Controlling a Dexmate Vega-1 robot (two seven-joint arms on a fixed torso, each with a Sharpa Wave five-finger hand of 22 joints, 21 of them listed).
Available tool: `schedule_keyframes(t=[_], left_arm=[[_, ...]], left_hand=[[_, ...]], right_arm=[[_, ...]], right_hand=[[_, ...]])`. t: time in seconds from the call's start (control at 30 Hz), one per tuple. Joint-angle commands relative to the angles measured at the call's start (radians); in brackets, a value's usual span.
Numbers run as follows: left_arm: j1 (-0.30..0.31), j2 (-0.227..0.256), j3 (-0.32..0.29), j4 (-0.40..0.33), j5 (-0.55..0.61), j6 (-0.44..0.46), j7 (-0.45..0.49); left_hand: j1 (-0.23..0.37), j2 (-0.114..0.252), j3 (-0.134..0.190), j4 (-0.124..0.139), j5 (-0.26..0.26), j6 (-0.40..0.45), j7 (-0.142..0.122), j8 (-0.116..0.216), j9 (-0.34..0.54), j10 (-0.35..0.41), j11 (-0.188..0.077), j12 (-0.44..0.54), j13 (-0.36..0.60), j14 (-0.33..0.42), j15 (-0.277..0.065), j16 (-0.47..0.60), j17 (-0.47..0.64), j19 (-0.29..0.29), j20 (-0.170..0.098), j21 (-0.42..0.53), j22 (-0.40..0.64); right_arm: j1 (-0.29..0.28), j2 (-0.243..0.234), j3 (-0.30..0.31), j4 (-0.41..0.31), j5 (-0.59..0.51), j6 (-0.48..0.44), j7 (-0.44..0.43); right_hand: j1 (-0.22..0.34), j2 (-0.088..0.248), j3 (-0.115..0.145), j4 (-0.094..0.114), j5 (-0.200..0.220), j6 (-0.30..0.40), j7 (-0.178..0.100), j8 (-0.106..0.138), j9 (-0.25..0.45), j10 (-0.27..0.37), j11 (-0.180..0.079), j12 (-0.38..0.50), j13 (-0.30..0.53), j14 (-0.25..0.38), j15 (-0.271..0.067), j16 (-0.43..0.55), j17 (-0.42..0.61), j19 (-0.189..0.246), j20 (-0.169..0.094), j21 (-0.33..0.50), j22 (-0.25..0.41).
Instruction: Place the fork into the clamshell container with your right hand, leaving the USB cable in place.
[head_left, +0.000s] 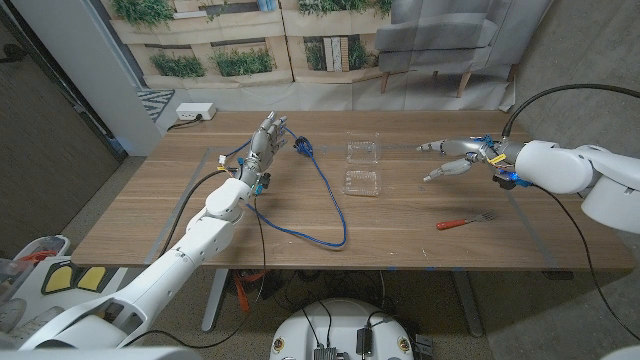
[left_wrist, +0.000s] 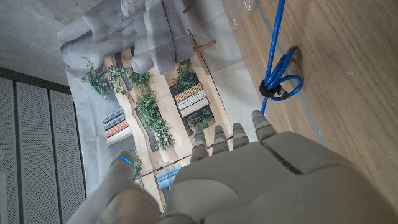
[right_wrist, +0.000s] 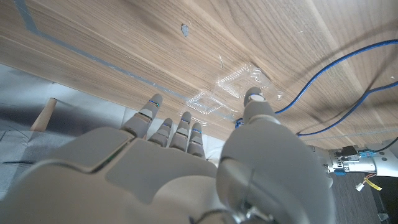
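Over on the right side of the wooden table (head_left: 400, 235), the right hand (head_left: 455, 158) hangs above the surface with its fingers spread wide and stretched out toward the middle of the table, holding nothing. Its arm comes in white and chunky from the right edge, with a black cable looping over it. From the right wrist view the hand (right_wrist: 186, 168) is smooth grey plastic, thumb sticking up apart from the other fingertips (right_wrist: 152, 102).

Just past those fingertips sits the clamshell container (head_left: 362, 165), clear thin plastic, lying open as two shallow ribbed trays joined at a hinge. You can see it in the right wrist view too (right_wrist: 239, 87), almost see-through against the wood grain.

The fork (head_left: 465, 221) lies flat on the table, nearer the robot than the right hand and well apart from it. Orange-red handle, metal-looking tines pointing right.

The left hand (head_left: 267, 140) is out at the end of a long straight arm, fingers extended and apart, nothing in it. It doesn't touch the table. Right beside it is the USB cable (head_left: 325, 200), thin glossy blue, with a bundled coil next to the fingers (left_wrist: 280, 78) and a long loose loop trailing back toward the robot.
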Motion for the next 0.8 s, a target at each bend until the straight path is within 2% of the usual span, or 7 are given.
schedule_keyframes(t=[0.03, 0.43, 0.8], left_arm=[[-0.01, -0.011, 0.007, 0.011, -0.002, -0.001, -0.006], [-0.011, -0.012, 0.012, 0.005, 0.0, 0.005, -0.008], [-0.009, -0.017, 0.015, 0.016, -0.004, 0.0, -0.014]], left_hand=[[0.002, -0.001, 0.001, -0.007, 0.0, 0.007, -0.003, 0.002, 0.002, 0.004, -0.001, 0.004, 0.004, -0.002, -0.001, 0.006, 0.003, 0.001, -0.002, 0.005, 0.003], [0.002, 0.0, 0.001, -0.008, 0.0, 0.008, -0.003, 0.001, 0.002, 0.005, 0.003, 0.004, 0.004, -0.002, 0.0, 0.007, 0.003, 0.0, -0.002, 0.005, 0.003], [0.002, 0.001, 0.0, -0.01, 0.0, 0.009, -0.003, 0.0, 0.002, 0.011, 0.0, 0.006, 0.004, 0.001, -0.001, 0.008, 0.003, 0.001, -0.001, 0.006, 0.003]], right_arm=[[-0.016, -0.008, 0.029, 0.003, -0.029, 0.011, 0.037], [-0.064, 0.017, 0.083, 0.01, -0.073, 0.049, 0.092], [-0.084, 0.05, 0.104, 0.001, -0.127, 0.054, 0.137]], right_hand=[[0.007, 0.004, 0.0, 0.002, 0.002, 0.018, -0.001, 0.009, 0.003, 0.018, 0.001, 0.01, 0.002, 0.009, -0.102, 0.006, 0.001, 0.011, 0.001, -0.002, 0.003], [0.009, 0.003, -0.002, 0.002, 0.002, 0.022, 0.0, 0.007, 0.002, 0.025, 0.001, 0.011, 0.001, 0.026, -0.106, 0.011, 0.0, 0.02, 0.002, 0.0, 0.003], [0.01, 0.003, -0.003, 0.003, 0.002, 0.023, 0.0, 0.005, 0.002, 0.024, 0.001, 0.01, 0.001, 0.032, -0.107, 0.012, 0.001, 0.023, 0.004, 0.0, 0.003]])
